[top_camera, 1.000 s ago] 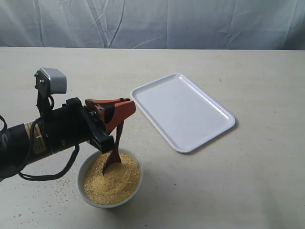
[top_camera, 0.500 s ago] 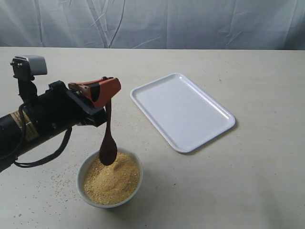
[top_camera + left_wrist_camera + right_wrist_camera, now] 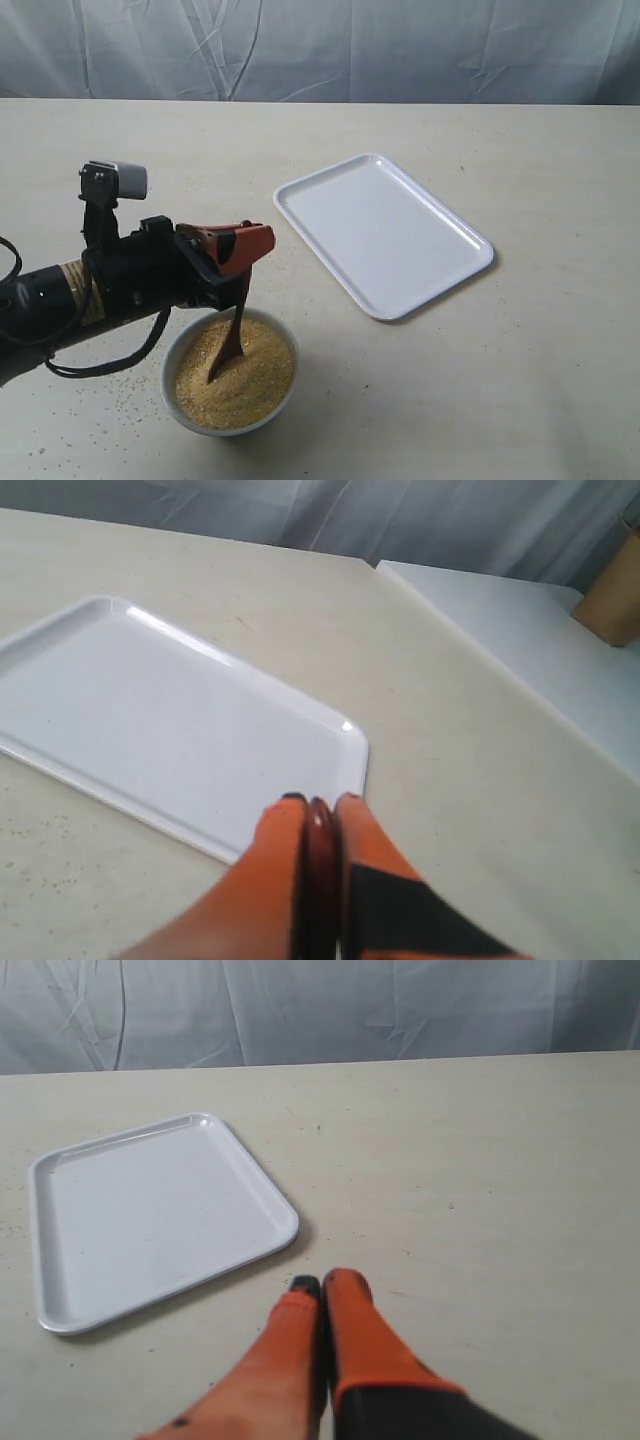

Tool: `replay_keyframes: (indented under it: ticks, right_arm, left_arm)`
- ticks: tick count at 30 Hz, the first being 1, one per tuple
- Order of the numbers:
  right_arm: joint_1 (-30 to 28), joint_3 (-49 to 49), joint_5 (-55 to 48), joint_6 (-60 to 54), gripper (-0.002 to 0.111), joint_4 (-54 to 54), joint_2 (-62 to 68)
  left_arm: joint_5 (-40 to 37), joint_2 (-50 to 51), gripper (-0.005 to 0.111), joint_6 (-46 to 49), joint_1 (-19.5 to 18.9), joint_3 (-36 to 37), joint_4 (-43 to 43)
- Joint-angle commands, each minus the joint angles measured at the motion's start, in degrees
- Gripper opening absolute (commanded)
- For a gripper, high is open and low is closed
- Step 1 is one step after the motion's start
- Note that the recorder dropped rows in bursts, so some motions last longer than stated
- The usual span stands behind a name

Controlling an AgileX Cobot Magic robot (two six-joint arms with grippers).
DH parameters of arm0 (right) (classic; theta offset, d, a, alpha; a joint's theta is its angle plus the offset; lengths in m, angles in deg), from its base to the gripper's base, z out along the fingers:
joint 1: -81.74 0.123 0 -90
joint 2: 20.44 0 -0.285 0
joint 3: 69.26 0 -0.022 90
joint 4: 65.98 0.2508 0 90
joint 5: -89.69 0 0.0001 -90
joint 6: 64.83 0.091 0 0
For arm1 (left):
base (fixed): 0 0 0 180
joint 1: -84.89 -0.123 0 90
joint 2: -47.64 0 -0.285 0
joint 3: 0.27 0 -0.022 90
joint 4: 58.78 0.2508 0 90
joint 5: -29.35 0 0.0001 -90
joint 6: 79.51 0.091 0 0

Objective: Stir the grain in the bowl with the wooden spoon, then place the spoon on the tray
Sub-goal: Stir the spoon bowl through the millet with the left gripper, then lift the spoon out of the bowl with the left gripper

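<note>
The small white bowl [image 3: 230, 425] sits near the table's front left, full of yellow-tan grain [image 3: 245, 385]. My left gripper [image 3: 255, 243] hovers over its far rim, shut on the handle of the dark wooden spoon [image 3: 232, 338]. The spoon hangs down with its head sunk in the grain. In the left wrist view the spoon's handle [image 3: 319, 825] shows pinched between the orange fingers of the left gripper [image 3: 319, 802]. The white tray [image 3: 382, 231] lies to the right of the bowl, bare; it also shows as the tray [image 3: 150, 720] and the tray [image 3: 150, 1215]. My right gripper [image 3: 325, 1282] is shut on nothing above the bare table.
Scattered grains [image 3: 125, 385] lie on the table left of the bowl. A grey cloth backdrop [image 3: 320, 50] hangs behind the table. A lower white surface [image 3: 520, 630] and a tan box [image 3: 612, 595] lie beyond the table's edge.
The left gripper lifted the spoon clear of the grain, then came back down and to the right. The spoon's head is in the grain again.
</note>
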State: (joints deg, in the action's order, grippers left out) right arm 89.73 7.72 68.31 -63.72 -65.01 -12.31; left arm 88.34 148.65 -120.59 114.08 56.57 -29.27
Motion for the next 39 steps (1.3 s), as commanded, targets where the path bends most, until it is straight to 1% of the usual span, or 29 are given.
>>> replay_keyframes:
  ticks: [1,6,10,12,14,15,17,19,20,22,24,28,31,34,37,39]
  right_arm:
    - [-0.32,0.24,0.68,-0.04,0.003,-0.02,-0.34]
    - [-0.32,0.24,0.68,-0.04,0.003,-0.02,-0.34]
    - [-0.32,0.24,0.51,-0.04,0.003,-0.02,-0.34]
    - [-0.32,0.24,0.51,-0.04,0.003,-0.02,-0.34]
    - [-0.32,0.24,0.51,-0.04,0.003,-0.02,-0.34]
    - [-0.32,0.24,0.51,-0.04,0.003,-0.02,-0.34]
    - [-0.32,0.24,0.51,-0.04,0.003,-0.02,-0.34]
    - [-0.32,0.24,0.51,-0.04,0.003,-0.02,-0.34]
    - [-0.32,0.24,0.51,-0.04,0.003,-0.02,-0.34]
    - [-0.32,0.24,0.67,-0.04,0.003,-0.02,-0.34]
    - [-0.32,0.24,0.67,-0.04,0.003,-0.02,-0.34]
    - [-0.32,0.24,0.67,-0.04,0.003,-0.02,-0.34]
    - [-0.32,0.24,0.67,-0.04,0.003,-0.02,-0.34]
    - [-0.32,0.24,0.67,-0.04,0.003,-0.02,-0.34]
    - [-0.32,0.24,0.67,-0.04,0.003,-0.02,-0.34]
    - [-0.32,0.24,0.67,-0.04,0.003,-0.02,-0.34]
  left_arm:
    - [1.07,-0.57,0.0,-2.62,0.06,0.16,0.95]
    - [1.08,-2.31,0.0,-1.92,0.06,0.16,-2.31]
    - [1.14,-3.31,0.0,-0.64,0.06,0.16,-8.88]
    - [-0.86,-3.31,0.0,1.56,0.06,-0.69,-9.43]
    - [-4.05,-3.31,0.0,0.55,0.06,-2.36,-6.64]
    - [-5.87,-3.62,0.0,-1.47,0.06,-3.79,-3.25]
    - [-13.63,-5.86,0.0,-3.52,0.06,-6.9,-0.03]
    - [-23.83,-9.41,0.0,-3.52,0.06,-9.84,0.56]
    - [-27.03,-10.69,0.0,-3.96,0.06,-10.62,1.15]
    - [-30.48,-12.3,0.0,-7.57,0.06,-10.76,2.48]
    - [-32.15,-13.21,0.0,-10.68,0.06,-11.0,3.51]
    - [-32.26,-13.3,0.0,-16.84,0.06,-13.43,3.51]
    - [-32.4,-13.3,0.0,-22.46,0.06,-17.22,3.76]
    - [-33.09,-11.92,0.0,-28.29,0.06,-22.67,3.42]
    - [-35.73,-8.19,0.0,-32.39,0.06,-28.34,2.22]
    - [-35.81,-4.33,0.0,-36.04,0.06,-31.56,0.91]
